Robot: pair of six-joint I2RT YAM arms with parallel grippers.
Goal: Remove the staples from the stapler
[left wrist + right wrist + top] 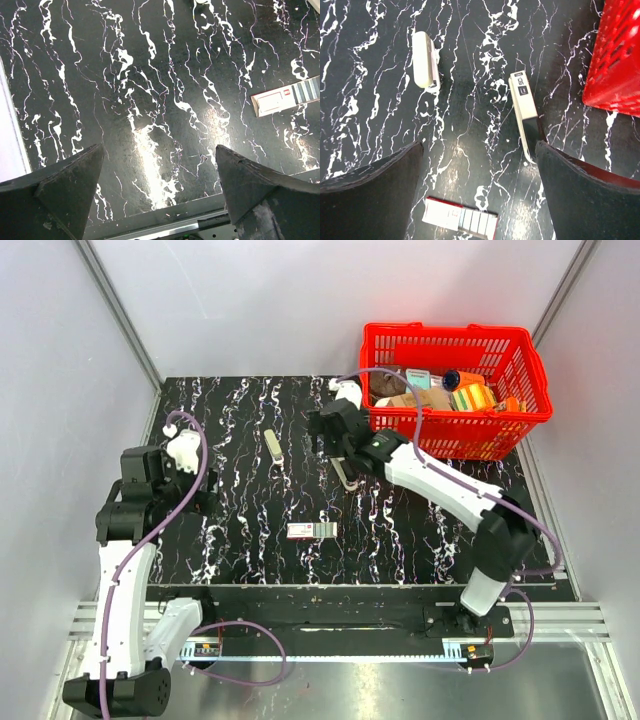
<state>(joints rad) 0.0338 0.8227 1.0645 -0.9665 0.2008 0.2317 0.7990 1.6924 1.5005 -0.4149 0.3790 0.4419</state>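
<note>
Black tabletop veined with white [240, 525] fills the middle of the overhead view, walled in by pale panels. Just right of its centre lies the slim off-white stapler. From above, the right arm hides part of it. In the right wrist view it runs lengthwise, right of centre, and its lower end reaches the edge of one dark finger, so where it stops is hard to tell.

The right gripper [477, 150] hangs above it with fingers spread wide, holding nothing. In the upper left of that view sits a small cream rounded oblong object [424, 65], too small to identify. A flat red-and-white cardboard box [460, 219] lies at the bottom edge, partly cropped.

The left gripper [159, 152] is likewise spread apart and empty over bare table, and the same box is cut off at the right edge of its view. A red plastic basket [440, 330] of assorted packages fills the overhead view's upper right.
</note>
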